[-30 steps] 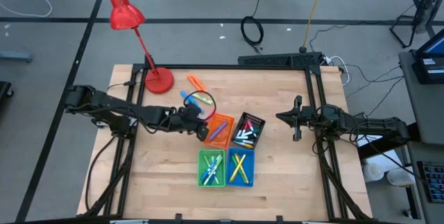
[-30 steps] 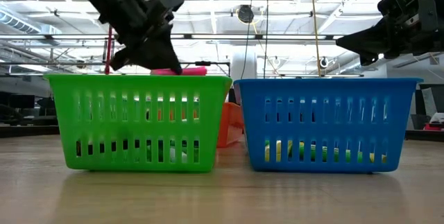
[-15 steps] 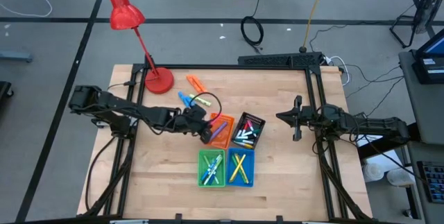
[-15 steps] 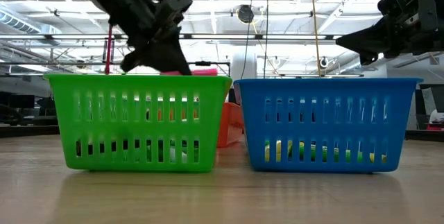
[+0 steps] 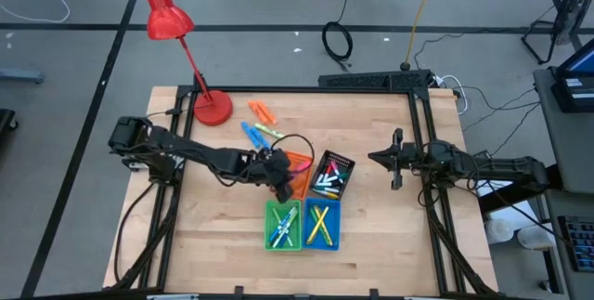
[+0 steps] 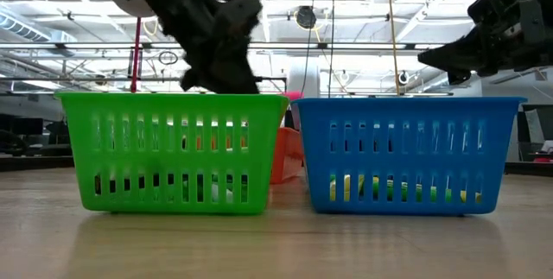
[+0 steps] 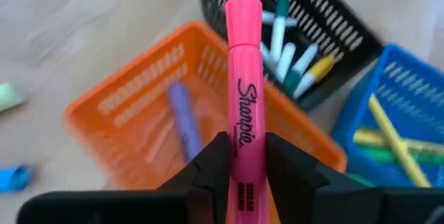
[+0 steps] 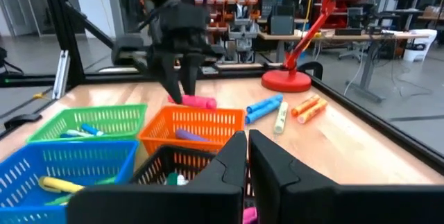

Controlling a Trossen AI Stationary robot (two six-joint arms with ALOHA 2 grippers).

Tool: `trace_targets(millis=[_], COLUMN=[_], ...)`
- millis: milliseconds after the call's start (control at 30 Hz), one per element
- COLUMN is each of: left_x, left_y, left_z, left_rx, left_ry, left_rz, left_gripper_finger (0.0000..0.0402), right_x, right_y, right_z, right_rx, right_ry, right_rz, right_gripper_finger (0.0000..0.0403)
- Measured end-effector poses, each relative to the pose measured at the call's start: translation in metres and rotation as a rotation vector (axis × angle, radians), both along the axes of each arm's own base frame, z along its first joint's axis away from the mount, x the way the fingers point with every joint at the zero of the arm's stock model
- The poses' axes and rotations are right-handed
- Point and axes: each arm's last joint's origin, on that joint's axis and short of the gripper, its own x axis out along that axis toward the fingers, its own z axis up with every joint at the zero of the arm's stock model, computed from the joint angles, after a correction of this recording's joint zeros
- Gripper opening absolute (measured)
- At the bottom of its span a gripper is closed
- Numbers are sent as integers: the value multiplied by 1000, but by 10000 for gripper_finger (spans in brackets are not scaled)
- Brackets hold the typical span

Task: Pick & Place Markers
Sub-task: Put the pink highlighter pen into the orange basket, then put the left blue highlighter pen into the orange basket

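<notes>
Hovering over the orange bin [image 7: 139, 106], the left gripper [image 7: 239, 158] is clamping a pink marker [image 7: 243, 78] by its lower end, the marker's long axis running straight out ahead of the jaws toward the black bin [image 7: 326, 30] (a purple marker [image 7: 184, 120] is already lying in the orange one). The right gripper [image 5: 397, 159] is waiting, jaws together, well apart at the table's right.

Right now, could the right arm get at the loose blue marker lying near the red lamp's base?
Probably not easily: the blue marker lies across the table; the right gripper waits shut at the far edge.
</notes>
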Motion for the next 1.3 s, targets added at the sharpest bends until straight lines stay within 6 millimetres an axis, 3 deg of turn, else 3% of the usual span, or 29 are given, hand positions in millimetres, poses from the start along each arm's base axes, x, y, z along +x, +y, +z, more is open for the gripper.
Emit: trace_targets(millis=[333, 933, 1300], left_x=[3, 1, -1], left_y=[16, 14, 18], left_z=[-3, -4, -6], left_rx=[-68, -125, -131], left_ry=[10, 34, 63], left_rz=[49, 37, 58], left_gripper_finger=[95, 101, 196], right_x=[2, 2, 2], right_y=[0, 0, 0], right_z=[-1, -2, -2], right_rx=[1, 2, 2], right_ry=[12, 22, 22], right_rz=[0, 0, 0], right_gripper_finger=[8, 8, 8])
